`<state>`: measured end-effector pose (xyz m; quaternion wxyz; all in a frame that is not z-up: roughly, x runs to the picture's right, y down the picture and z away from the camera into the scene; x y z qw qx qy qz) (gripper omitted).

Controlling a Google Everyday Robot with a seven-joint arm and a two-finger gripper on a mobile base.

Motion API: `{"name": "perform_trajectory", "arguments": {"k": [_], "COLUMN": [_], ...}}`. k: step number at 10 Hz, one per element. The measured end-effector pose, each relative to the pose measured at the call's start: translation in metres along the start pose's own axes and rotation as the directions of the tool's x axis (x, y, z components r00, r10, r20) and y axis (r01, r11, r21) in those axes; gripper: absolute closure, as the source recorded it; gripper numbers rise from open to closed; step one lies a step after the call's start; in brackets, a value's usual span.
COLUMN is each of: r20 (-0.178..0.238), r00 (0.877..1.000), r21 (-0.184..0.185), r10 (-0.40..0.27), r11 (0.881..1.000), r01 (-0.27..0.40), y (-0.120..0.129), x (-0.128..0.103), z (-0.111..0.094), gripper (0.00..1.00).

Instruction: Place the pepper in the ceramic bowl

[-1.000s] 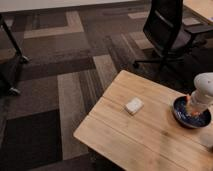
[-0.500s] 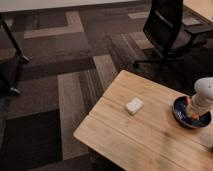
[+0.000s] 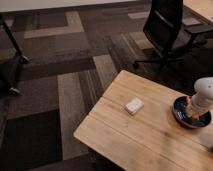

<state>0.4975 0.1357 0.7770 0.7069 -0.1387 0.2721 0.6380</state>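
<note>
A light wooden table (image 3: 150,135) with plank-like boards fills the lower right of the camera view, its near and right edges cut off by the frame. Near its right side sits the shallow round dark-blue ceramic bowl (image 3: 186,117), whose inside is largely hidden by the robot's bulky white arm (image 3: 204,95), which comes in from the right edge and hangs right over the bowl. The gripper (image 3: 192,108) is at the lower end of that arm, down at the bowl's opening, but it is masked by the arm's white housing; whether it is open or closed, I cannot tell. A small streak of orange-red shows at the arm's left edge, just above the bowl's rim: this is the slim orange-red pepper (image 3: 188,101), mostly concealed, and it cannot be told whether it rests in the bowl or is held above it. A small white rectangular block (image 3: 133,106) lies on the table well left of the bowl. Behind the table, a black office chair (image 3: 165,30) stands on patterned grey-brown carpet (image 3: 70,75), its top cropped. A dark stand (image 3: 12,55) is partly cut off at the left edge.
</note>
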Motion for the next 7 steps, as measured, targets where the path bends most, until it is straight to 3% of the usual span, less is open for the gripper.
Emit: {"name": "perform_trajectory", "arguments": {"k": [1,3,5,6,7], "r20": [0.0,0.0,0.0,0.0,0.001], "r00": [1.0,1.0,1.0,1.0,1.0], "r21": [0.0,0.0,0.0,0.0,0.001], "r10": [0.0,0.0,0.0,0.0,0.001], "r11": [1.0,1.0,1.0,1.0,1.0], "r01": [0.0,0.0,0.0,0.0,-0.001], "y": [0.0,0.0,0.0,-0.0001,-0.0005], "x": [0.0,0.0,0.0,0.0,-0.0002], "z": [0.0,0.0,0.0,-0.0001,-0.001], "gripper": [0.81,0.6,0.28,0.2,0.2]}}
